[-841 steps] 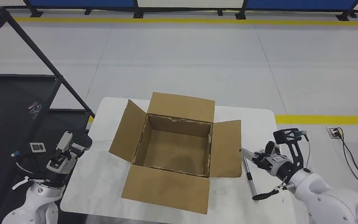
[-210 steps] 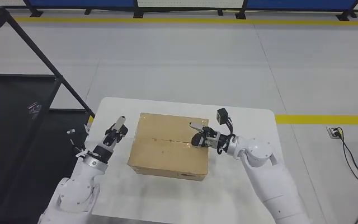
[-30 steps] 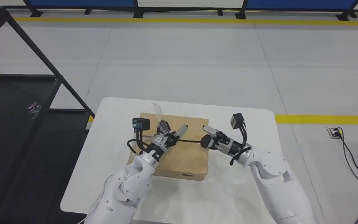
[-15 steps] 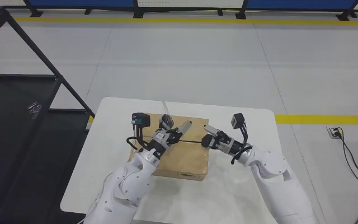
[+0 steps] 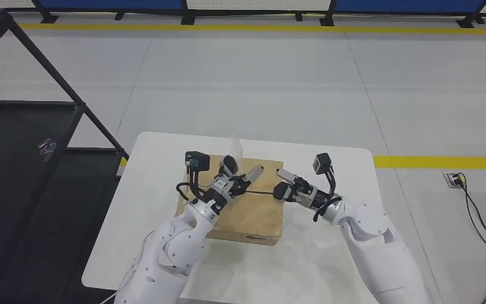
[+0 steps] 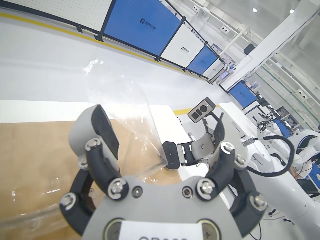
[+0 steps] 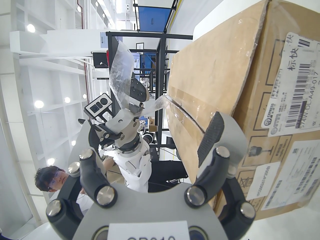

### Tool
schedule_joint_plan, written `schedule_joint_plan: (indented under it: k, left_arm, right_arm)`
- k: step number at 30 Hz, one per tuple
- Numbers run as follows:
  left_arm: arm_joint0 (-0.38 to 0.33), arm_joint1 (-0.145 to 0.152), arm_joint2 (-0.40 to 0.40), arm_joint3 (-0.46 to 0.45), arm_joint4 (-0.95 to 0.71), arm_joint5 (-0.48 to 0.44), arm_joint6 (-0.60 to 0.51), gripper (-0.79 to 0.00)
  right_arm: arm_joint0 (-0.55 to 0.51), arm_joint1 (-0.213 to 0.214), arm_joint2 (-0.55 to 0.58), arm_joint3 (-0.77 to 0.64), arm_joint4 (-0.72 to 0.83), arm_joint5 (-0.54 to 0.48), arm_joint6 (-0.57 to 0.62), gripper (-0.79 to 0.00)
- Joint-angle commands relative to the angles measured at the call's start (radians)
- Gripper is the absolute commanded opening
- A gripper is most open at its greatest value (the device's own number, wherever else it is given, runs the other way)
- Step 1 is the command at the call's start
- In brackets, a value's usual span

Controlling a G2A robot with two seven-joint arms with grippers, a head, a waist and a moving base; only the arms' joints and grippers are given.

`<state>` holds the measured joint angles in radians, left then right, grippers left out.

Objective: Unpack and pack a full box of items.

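A closed cardboard box (image 5: 243, 216) sits mid-table, its top seam covered with clear tape. A peeled strip of that tape (image 5: 232, 146) rises off the seam. My left gripper (image 5: 241, 169) hovers open over the box top. The right wrist view shows the tape (image 7: 121, 68) clinging to one left fingertip (image 7: 137, 93). In the left wrist view the film (image 6: 130, 106) passes between the spread fingers. My right gripper (image 5: 282, 184) is open at the box's right edge, with one pad (image 7: 211, 136) resting on the top of the box (image 7: 212, 76) beside the seam.
The white table (image 5: 144, 235) has bare room on both sides of the box and in front of it. A black metal rack (image 5: 45, 114) stands off the table's left side.
The left gripper has moved from the table's left edge to over the box, which stood open earlier and is now closed with tape on it. The right arm has moved in from the table's right side to the box.
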<state>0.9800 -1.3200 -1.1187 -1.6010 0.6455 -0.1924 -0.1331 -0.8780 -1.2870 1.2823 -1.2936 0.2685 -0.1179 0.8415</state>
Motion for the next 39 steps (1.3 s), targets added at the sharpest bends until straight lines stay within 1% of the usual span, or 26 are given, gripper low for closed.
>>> schedule_joint_plan:
  k: [1,11,17,21,23,29,39]
  left_arm:
    - [-0.002,-0.002,0.004,-0.002,0.003,-0.005,0.001,0.000]
    - [0.001,-0.009,0.035,-0.021,0.055,-0.011,0.009,0.000]
    - [0.004,-0.014,0.048,-0.027,0.070,-0.014,0.004,0.000]
    - [0.003,-0.017,0.057,-0.026,0.080,-0.010,0.008,0.000]
    - [-0.001,-0.020,0.061,-0.021,0.084,-0.004,0.008,0.000]
    - [-0.010,-0.027,0.073,-0.012,0.089,0.003,0.012,0.000]
    - [-0.027,-0.039,0.102,-0.012,0.112,0.011,0.010,0.000]
  right_arm:
    - [0.000,0.001,-0.001,0.000,0.001,0.000,-0.001,0.000]
    - [-0.016,0.007,0.008,-0.008,0.017,-0.022,-0.017,0.000]
    - [-0.072,0.014,0.059,-0.035,0.065,-0.111,-0.060,0.000]
    - [-0.145,0.023,0.119,-0.074,0.109,-0.186,-0.081,0.000]
    - [-0.179,0.029,0.145,-0.097,0.119,-0.202,-0.080,0.000]
    - [-0.233,0.040,0.185,-0.132,0.129,-0.205,-0.066,0.000]
    - [-0.255,0.048,0.196,-0.138,0.141,-0.206,-0.059,0.000]
